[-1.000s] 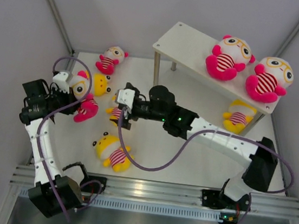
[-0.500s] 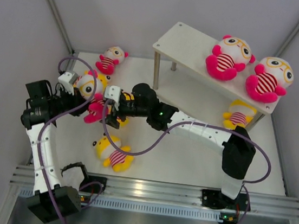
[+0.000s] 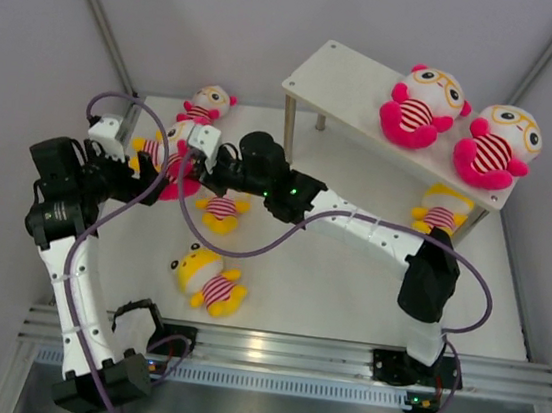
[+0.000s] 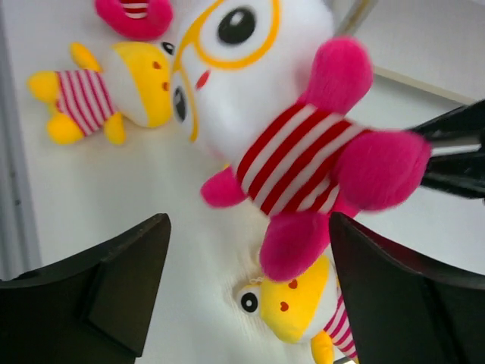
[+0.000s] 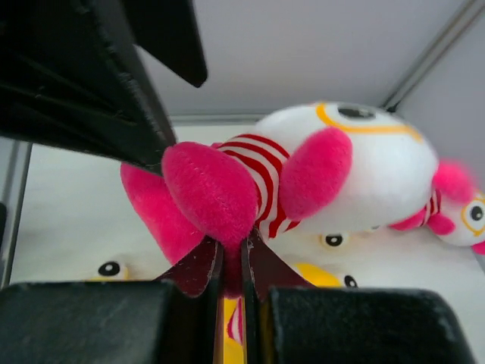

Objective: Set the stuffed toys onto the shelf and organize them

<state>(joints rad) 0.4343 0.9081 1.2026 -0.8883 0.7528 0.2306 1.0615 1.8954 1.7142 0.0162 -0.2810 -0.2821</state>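
Note:
A pink stuffed toy [image 3: 166, 185] hangs above the table at the left, between my two grippers. My right gripper [image 5: 231, 258] is shut on one of its pink limbs [image 5: 212, 193]. My left gripper [image 4: 250, 280] is open, and the toy [image 4: 288, 144] floats just ahead of its wide-apart fingers [image 4: 114, 288]. Two more pink toys [image 3: 424, 106] [image 3: 497, 143] sit on the right half of the white shelf's [image 3: 352, 80] top board. A yellow toy [image 3: 441, 215] sits under that board. Further toys lie on the table: yellow ones [image 3: 222, 210] [image 3: 209, 279] and a pink one [image 3: 206, 107].
Another yellow toy [image 4: 114, 83] lies by the left wall, partly hidden behind my left arm from above. The shelf's silver legs [image 3: 289, 128] stand just right of my right wrist. Grey walls close in on the left, back and right.
My left gripper has opened and let go of the pink toy. My right gripper reached left and shut on the toy's limb. Both grippers moved toward the back.

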